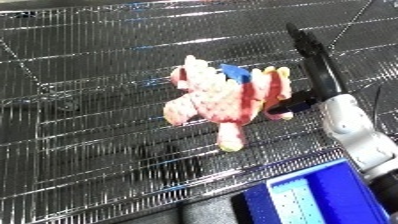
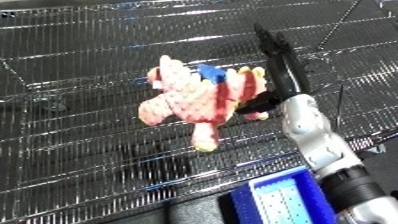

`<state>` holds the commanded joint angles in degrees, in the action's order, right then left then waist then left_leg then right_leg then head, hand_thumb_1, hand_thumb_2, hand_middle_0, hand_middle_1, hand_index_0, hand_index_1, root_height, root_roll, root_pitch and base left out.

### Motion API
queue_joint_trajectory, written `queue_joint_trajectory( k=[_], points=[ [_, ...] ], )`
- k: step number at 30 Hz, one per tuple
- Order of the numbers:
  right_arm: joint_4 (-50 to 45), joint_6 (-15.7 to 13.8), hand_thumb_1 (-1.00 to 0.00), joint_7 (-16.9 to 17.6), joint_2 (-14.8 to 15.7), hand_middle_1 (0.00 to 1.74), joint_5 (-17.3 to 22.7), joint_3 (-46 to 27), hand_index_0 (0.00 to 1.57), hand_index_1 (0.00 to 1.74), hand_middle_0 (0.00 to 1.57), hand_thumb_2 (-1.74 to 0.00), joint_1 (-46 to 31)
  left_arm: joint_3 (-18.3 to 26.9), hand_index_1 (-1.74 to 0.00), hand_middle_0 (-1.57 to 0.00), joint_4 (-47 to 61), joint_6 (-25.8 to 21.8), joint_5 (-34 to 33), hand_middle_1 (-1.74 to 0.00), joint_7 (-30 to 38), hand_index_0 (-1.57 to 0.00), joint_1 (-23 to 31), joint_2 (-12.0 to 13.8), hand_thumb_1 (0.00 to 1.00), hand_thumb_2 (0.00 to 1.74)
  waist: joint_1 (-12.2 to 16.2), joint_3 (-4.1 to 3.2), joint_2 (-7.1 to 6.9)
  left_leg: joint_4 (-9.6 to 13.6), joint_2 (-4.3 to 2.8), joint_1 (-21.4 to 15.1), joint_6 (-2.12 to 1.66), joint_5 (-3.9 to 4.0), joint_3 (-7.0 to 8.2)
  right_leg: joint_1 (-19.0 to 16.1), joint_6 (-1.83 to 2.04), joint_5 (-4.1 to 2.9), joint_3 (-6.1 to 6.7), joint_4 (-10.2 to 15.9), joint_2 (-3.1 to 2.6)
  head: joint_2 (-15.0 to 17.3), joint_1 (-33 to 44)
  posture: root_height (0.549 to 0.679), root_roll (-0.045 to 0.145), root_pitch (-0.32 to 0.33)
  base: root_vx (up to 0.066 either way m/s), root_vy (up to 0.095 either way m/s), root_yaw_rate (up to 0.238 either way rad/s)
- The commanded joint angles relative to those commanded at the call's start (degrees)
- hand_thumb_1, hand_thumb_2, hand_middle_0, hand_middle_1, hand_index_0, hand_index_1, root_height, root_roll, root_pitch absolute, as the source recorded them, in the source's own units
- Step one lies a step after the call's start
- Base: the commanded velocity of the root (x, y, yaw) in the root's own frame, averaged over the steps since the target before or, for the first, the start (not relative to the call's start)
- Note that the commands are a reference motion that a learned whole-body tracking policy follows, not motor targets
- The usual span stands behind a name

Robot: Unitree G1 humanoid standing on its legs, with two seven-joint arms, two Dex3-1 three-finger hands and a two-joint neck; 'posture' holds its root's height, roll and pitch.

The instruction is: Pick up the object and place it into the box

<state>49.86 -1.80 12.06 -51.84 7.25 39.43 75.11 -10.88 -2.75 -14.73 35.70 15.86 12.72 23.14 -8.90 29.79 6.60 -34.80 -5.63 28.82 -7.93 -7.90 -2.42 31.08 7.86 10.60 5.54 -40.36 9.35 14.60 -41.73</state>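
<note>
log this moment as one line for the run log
stage: reaching | right hand: open, fingers straight, beside plush toy | toy: lying on wire mesh surface, not lifted | blue bin: near edge | left hand: not in view

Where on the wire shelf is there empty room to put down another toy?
The wire shelf is bare all along the left of the plush toy, and in the wide strip behind it at the top. It is crowded on the right: the right robot hand, fingers straight, sits right beside the toy, and the blue bin stands off the shelf, in front of its near edge.
</note>
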Motion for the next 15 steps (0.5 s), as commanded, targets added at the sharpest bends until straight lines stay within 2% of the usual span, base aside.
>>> queue_joint_trajectory(
  k=[8,10,15],
  points=[
    [8.97,1.85,0.00,-2.99,1.71,0.00,-1.40,3.25,0.00,0.00,0.00,0.00,3.58,-0.79,-1.74,-1.57,-0.39,-0.37,1.48,-1.74,-0.30,-1.57,0.90,0.54,1.00,1.74,-0.79,0.00,0.97,-0.95,0.06,3.52,-0.27,0.07,-0.69,2.98,-0.11,-0.28,-0.48,-0.73,0.08,-3.78,-1.27,0.629,0.034,0.086,-0.002,-0.003,0.035],
    [10.71,2.19,0.00,-3.51,2.20,0.00,-1.33,3.55,0.00,0.00,0.00,0.00,4.13,-1.09,-1.74,-1.57,-0.24,-0.47,1.70,-1.74,-0.37,-1.57,1.06,0.61,1.00,1.74,-1.00,0.00,1.19,-0.96,0.07,4.06,-0.32,0.12,-0.81,3.39,-0.14,-0.33,-0.59,-0.75,0.09,-5.37,-1.72,0.629,0.033,0.092,0.002,0.000,0.042],
    [13.59,2.74,0.00,-4.40,2.74,0.00,-0.44,3.50,0.00,0.00,0.00,0.00,4.69,-1.50,-1.74,-1.57,-0.15,-0.73,2.33,-1.74,-0.32,-1.57,1.76,0.53,1.00,1.74,-1.47,0.00,1.75,-1.22,0.24,5.43,-0.40,0.17,-1.25,4.43,-0.22,-0.29,-0.88,-1.10,0.16,-6.98,-2.84,0.627,0.030,0.106,0.002,0.006,0.055]
  ],
)
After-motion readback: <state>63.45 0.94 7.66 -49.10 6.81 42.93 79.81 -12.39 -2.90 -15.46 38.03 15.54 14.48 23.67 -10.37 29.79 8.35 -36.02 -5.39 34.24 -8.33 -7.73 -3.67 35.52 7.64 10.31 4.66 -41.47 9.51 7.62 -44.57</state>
